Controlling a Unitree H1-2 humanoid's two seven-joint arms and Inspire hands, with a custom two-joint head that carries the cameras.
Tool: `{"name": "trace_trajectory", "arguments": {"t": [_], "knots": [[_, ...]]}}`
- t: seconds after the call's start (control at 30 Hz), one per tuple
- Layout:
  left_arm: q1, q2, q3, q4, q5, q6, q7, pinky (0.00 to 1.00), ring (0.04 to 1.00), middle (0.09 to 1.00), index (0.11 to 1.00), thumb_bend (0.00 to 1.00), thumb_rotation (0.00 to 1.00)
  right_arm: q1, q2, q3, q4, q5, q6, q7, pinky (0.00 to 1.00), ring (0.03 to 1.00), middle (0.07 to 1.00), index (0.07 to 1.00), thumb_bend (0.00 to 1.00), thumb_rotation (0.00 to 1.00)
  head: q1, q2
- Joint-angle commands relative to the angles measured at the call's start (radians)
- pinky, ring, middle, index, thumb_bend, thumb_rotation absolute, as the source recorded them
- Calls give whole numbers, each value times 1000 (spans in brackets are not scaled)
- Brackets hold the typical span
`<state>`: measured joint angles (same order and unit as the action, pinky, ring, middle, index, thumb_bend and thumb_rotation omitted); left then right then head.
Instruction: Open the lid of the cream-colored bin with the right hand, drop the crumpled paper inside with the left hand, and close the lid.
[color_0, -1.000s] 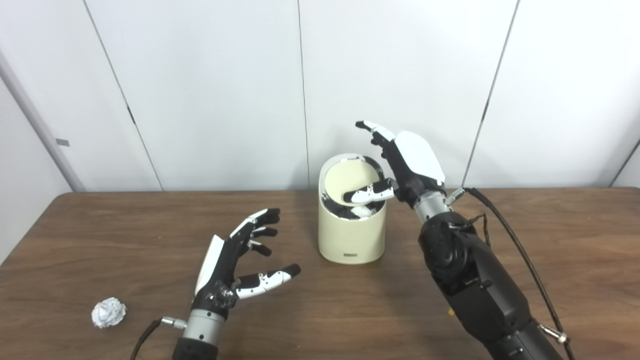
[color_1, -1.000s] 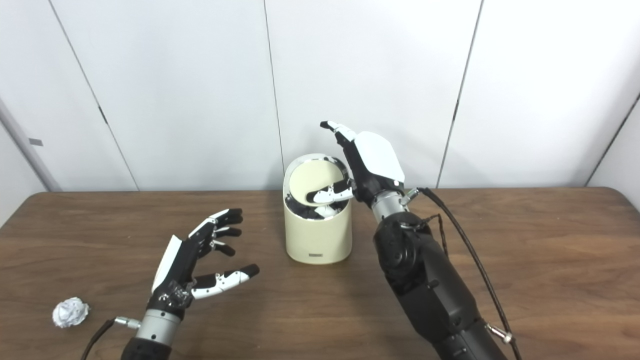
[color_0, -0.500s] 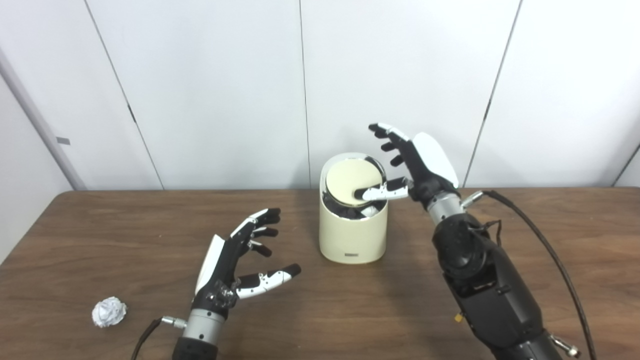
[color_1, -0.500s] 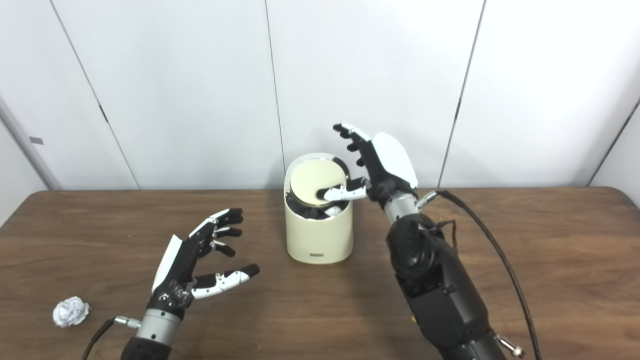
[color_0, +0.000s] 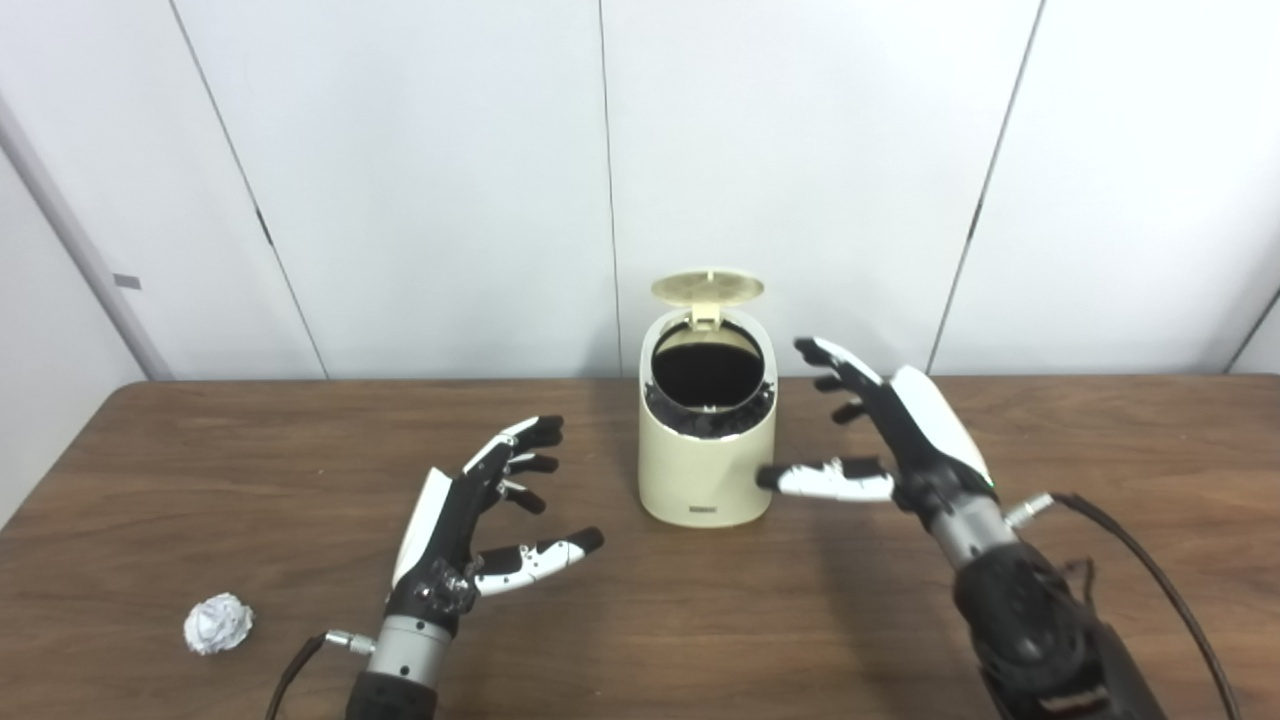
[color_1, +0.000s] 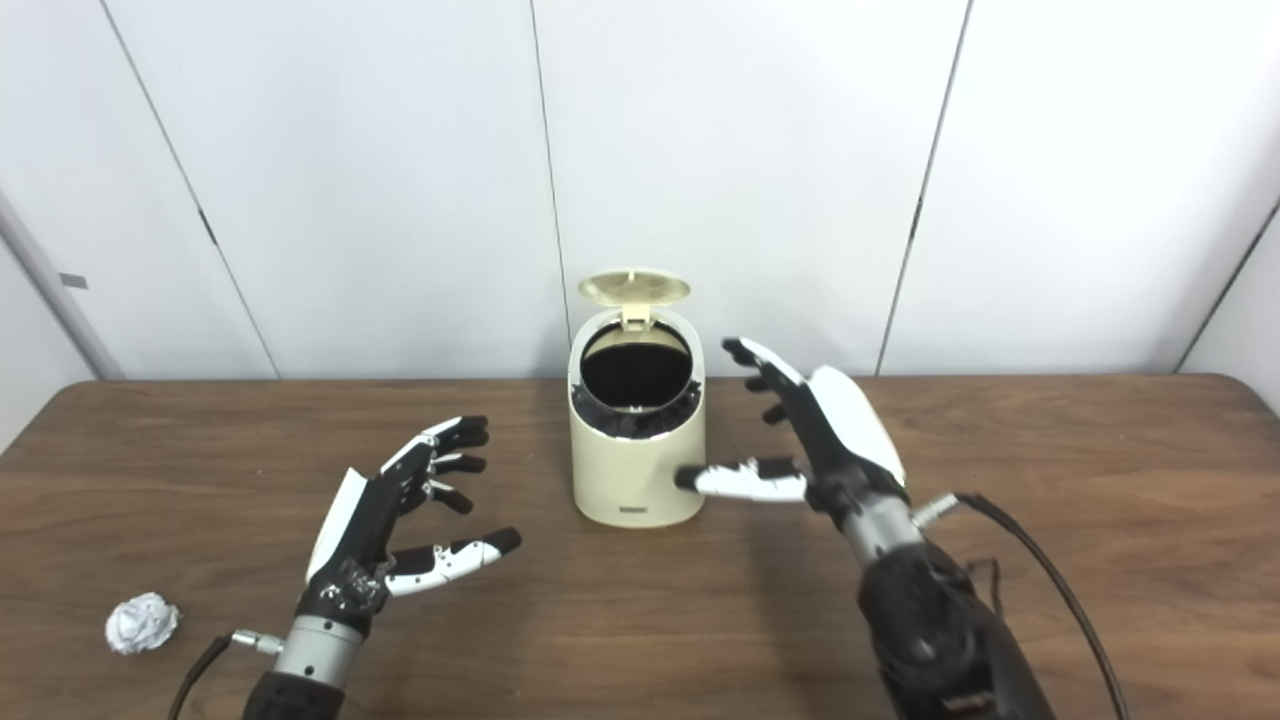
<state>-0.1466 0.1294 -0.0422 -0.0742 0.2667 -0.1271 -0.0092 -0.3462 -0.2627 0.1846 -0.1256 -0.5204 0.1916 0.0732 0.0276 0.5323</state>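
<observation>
The cream-colored bin stands at the middle of the table, near the back. Its round lid stands up behind the dark, open mouth. My right hand is open and empty just right of the bin, with its thumb close to the bin's lower side. My left hand is open and empty, held above the table left of the bin. The crumpled paper lies on the table at the front left, left of my left hand and apart from it.
The brown wooden table runs across the view, with a white panelled wall close behind the bin. A black cable trails from my right wrist.
The lid has sprung open from nearly shut to upright. My right hand has pulled away from the bin's top, down and to the right. My left hand and the paper have not moved.
</observation>
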Motion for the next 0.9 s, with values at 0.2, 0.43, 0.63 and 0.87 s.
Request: {"name": "trace_trajectory", "arguments": {"t": [0.2, 0.43, 0.63, 0.87], "knots": [[-30, 5, 8, -24, -15, -25, 7, 556, 741, 812, 832, 751, 144, 60, -24, -42, -26, 66, -137, -11, 693, 825, 899, 924, 867, 503, -2, 1], [-27, 4, 6, -29, -9, -19, 8, 567, 742, 812, 831, 751, 146, 98, -7, -33, -27, 62, -114, 2, 677, 840, 921, 915, 875, 368, 17, 2], [-23, -9, -5, -29, 17, -33, 22, 559, 728, 807, 829, 745, 135, 107, -19, -38, -17, 67, -126, 8, 656, 840, 922, 928, 856, 339, 165, -7], [20, -47, -24, -84, 74, -18, 46, 562, 744, 817, 831, 737, 133, 111, -43, -72, -33, 112, -115, 42, 743, 877, 934, 938, 825, 225, 337, -27]]}}
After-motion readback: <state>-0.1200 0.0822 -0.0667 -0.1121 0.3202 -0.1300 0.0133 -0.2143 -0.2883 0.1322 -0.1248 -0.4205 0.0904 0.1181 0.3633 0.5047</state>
